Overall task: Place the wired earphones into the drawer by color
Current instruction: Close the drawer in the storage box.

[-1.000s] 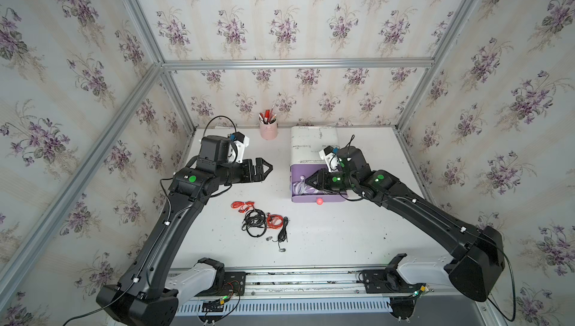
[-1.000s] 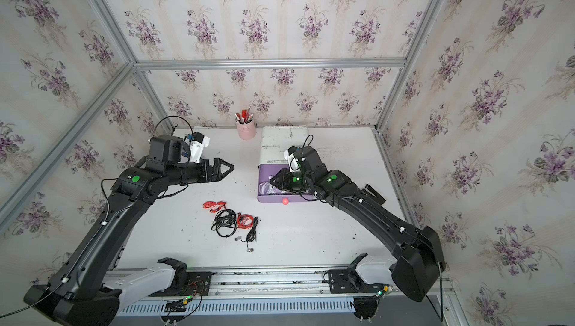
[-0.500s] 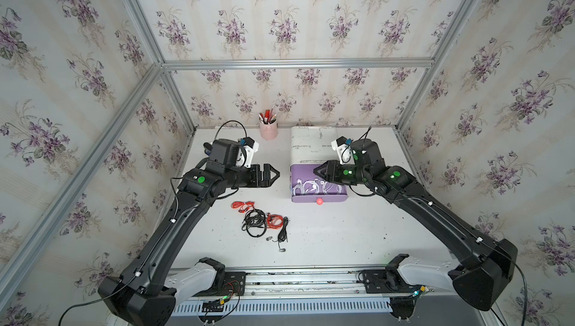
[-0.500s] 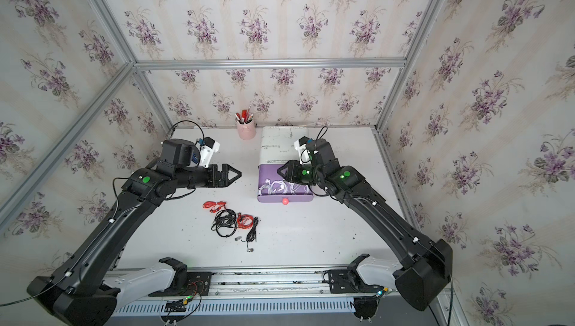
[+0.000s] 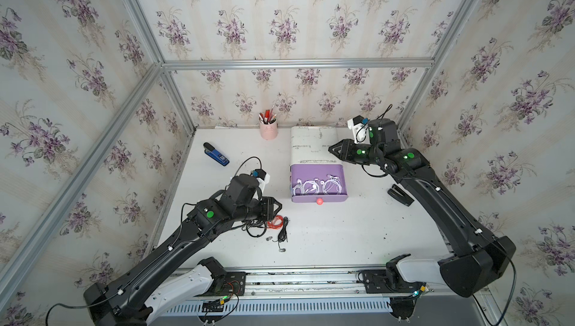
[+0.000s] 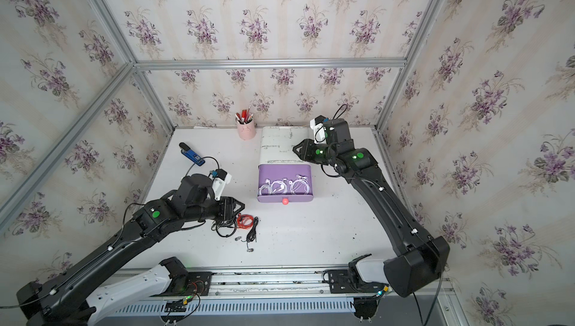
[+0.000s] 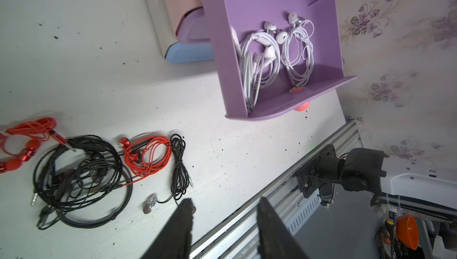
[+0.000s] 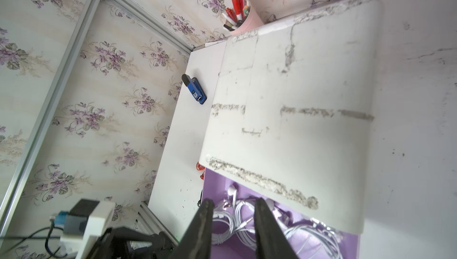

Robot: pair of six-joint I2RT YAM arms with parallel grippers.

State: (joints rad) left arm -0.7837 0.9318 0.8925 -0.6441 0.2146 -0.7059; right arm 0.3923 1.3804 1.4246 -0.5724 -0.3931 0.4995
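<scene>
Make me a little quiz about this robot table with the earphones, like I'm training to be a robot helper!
1. True or false: the white earphones lie inside the open purple drawer.
2. Which lie on the table? A. red earphones and black earphones; B. green earphones; C. nothing.
3. Fill in: the pink cup by the back wall holds ___.
Key: 1 true; 2 A; 3 pens.
</scene>
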